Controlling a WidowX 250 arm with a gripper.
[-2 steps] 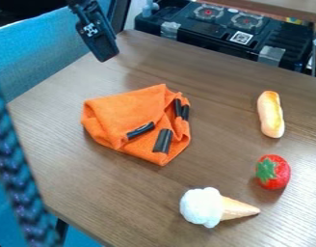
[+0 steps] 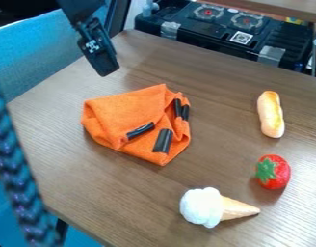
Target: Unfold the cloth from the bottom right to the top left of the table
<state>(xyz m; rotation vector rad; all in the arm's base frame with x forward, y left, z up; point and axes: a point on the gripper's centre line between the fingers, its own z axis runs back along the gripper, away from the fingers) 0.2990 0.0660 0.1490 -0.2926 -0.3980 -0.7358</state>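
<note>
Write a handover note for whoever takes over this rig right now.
Gripper: hangs beyond the cloth, clear of it.
Orange cloth: folded and bunched on the table, left of the toy bread, strawberry and ice cream cone.
Done: no spread-out cloth yet.
Left: grasp its bottom-right part, unfold toward top left.

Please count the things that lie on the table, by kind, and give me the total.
Cloth: 1
Toy food: 3 (bread, strawberry, ice cream cone)
Total: 4
</note>
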